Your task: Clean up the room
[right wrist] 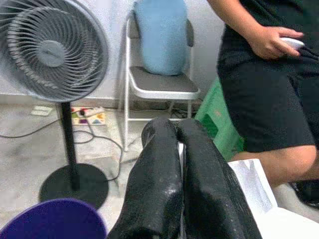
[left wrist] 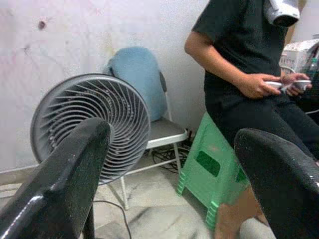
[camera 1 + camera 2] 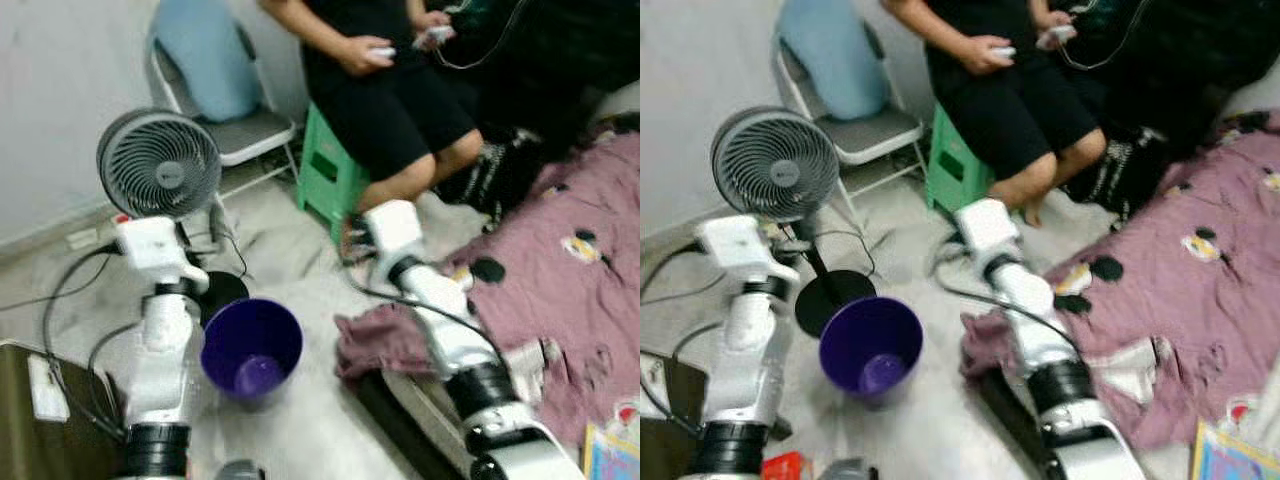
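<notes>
seemingly a gathering step is under way: the crumpled mauve blanket [image 3: 560,290] is spilling onto the floor, the round purple plastic bin [image 3: 251,347] is standing between the arms. the left gripper [image 2: 169,189] is gaping empty; the right gripper [image 1: 180,174] is pinching a white scrap, needing dropping into the bin.

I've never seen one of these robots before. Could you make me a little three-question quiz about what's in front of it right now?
1. True or false: the purple bucket stands on the folding chair.
2. What is the seated person sitting on: A) green stool B) the fan's base C) the pink blanket?
3. Which gripper has its jaws apart, left gripper or right gripper?

Key: 1. False, it stands on the floor beside the fan. 2. A. 3. The left; the right one's are pressed together.
</notes>
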`<state>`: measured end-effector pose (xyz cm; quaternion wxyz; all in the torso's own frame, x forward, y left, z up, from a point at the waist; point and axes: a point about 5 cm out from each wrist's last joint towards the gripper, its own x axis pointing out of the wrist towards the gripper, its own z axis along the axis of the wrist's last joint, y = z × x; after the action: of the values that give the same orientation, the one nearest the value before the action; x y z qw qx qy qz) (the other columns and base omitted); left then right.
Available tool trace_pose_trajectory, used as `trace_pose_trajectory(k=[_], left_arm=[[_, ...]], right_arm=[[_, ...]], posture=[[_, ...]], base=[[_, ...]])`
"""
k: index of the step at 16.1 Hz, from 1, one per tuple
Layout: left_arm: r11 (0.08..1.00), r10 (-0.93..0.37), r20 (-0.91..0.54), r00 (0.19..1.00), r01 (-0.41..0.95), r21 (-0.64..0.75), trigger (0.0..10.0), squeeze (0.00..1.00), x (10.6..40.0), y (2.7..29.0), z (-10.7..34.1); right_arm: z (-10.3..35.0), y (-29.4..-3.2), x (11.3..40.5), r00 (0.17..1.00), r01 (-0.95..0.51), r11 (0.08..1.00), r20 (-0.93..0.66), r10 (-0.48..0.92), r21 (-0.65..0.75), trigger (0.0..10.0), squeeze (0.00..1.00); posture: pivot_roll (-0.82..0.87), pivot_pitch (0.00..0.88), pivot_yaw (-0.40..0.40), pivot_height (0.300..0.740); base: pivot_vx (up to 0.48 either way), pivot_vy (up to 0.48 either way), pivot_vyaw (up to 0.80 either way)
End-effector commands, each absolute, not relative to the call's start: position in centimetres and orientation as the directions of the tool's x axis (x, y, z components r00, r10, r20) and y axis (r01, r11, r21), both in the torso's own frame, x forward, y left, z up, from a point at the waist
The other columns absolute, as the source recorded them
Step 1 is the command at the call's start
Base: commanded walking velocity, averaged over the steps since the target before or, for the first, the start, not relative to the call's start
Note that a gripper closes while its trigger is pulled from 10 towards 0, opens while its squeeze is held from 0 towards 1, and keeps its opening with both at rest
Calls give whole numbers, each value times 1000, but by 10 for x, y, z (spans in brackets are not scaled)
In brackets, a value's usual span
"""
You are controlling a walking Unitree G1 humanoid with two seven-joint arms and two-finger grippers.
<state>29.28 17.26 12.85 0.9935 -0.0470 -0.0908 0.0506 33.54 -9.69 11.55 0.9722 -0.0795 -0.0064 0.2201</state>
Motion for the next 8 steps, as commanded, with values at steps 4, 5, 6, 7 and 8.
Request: trace_pose_trajectory(k=[4, 5, 6, 7, 8], left_arm=[[989, 135, 186, 973, -120, -88, 10000, 0, 292, 183, 131], [989, 131, 188, 973, -116, -88, 10000, 0, 292, 183, 131], [989, 131, 188, 973, -116, -88, 10000, 0, 292, 183, 131], [989, 131, 188, 973, -116, -88, 10000, 0, 292, 183, 131], [989, 131, 188, 973, -116, -88, 10000, 0, 292, 183, 131]], right_arm=[[122, -80, 335, 881, -468, 872, -1, 473, -145, 10000, 0], [122, -80, 335, 881, -468, 872, -1, 473, -144, 10000, 0], [122, -80, 335, 881, -468, 872, -1, 473, -144, 10000, 0], [122, -80, 335, 881, -468, 872, -1, 473, -144, 10000, 0], [122, -80, 335, 881, -468, 872, -1, 473, -144, 10000, 0]], posture=[[49, 0, -16, 740], [50, 0, -17, 740], [50, 0, -17, 740], [50, 0, -17, 740], [50, 0, -17, 740]], base=[[431, 0, 0], [416, 0, 0], [416, 0, 0], [416, 0, 0], [416, 0, 0]])
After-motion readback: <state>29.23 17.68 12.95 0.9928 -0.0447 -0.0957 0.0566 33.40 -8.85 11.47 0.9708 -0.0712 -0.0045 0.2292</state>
